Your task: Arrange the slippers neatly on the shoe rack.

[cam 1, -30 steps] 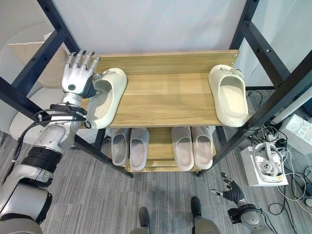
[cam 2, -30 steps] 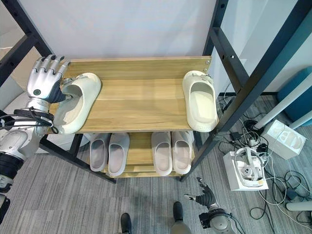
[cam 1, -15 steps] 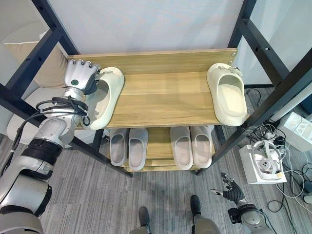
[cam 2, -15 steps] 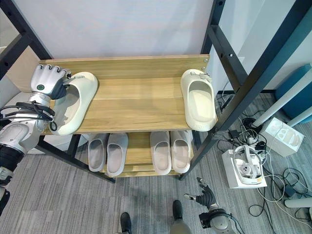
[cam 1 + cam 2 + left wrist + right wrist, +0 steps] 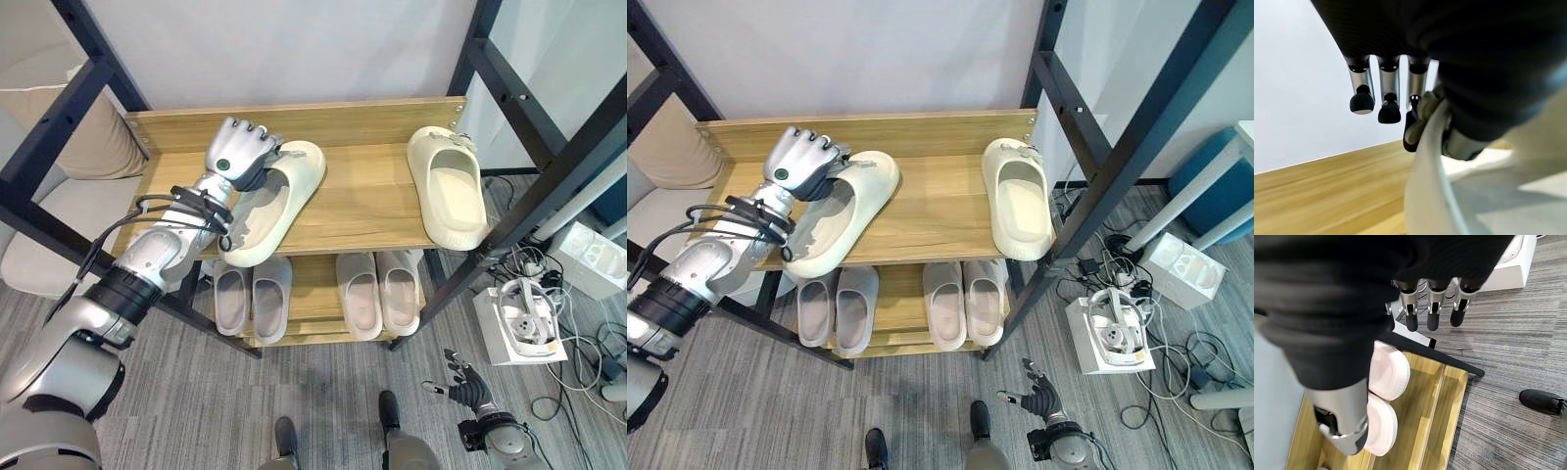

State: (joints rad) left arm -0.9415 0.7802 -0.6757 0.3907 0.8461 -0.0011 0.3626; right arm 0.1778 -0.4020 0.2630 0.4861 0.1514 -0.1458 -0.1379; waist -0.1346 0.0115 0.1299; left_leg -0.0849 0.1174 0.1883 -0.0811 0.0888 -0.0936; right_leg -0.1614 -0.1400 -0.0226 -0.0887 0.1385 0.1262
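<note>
A wooden shoe rack [image 5: 343, 211] with black metal posts fills the centre of the frame, its lower shelf holding two pairs of grey slippers [image 5: 304, 299]. On the top shelf a cream slipper [image 5: 269, 201] lies tilted at centre left with its heel over the front edge, and a second cream slipper [image 5: 446, 186] lies straight at the right end. The left hand [image 5: 235, 154] curls its fingers over the tilted slipper's rim, gripping it, while the right hand [image 5: 468, 388] hangs at the lower right above the grey carpet [image 5: 196, 411] with fingers loosely spread.
</note>
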